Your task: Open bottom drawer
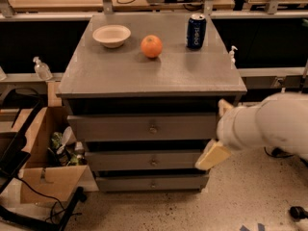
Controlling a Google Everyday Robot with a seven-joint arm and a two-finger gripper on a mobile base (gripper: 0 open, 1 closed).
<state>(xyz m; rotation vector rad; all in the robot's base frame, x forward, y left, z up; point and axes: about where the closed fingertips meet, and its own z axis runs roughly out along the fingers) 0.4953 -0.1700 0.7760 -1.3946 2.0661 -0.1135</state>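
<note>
The tool (pixel 214 155) hangs at the right front corner of the grey drawer cabinet, level with the middle drawer (pixel 144 160) and overlapping its right end in this view. That is the main risk: it sits higher than its target and well right of centre, so a straight push forward would likely meet the wrong drawer front or the cabinet's corner. Catching the middle knob (pixel 154 162) would open the wrong drawer. A knock against the frame could also shake the tabletop (pixel 120 73) and tip the soda can (pixel 196 31) or set the orange (pixel 151 46) rolling.

The tool is wide open; it appears as a tan wedge under a bulky white arm. It holds nothing. Whether it touches the drawer front or merely hangs in front of it is unclear.

The bottom drawer (pixel 153 182) lies just below and to the left. It is the lowest and smallest front, fully closed, its small round knob (pixel 153 183) at centre and well left of the tool. The knob is small, so I judge the reach must be low and accurate.

The top drawer (pixel 144 127) is also closed. A white bowl (pixel 111 35) sits at the far left of the tabletop. A cardboard box (pixel 45 179) stands on the floor to the cabinet's left.
</note>
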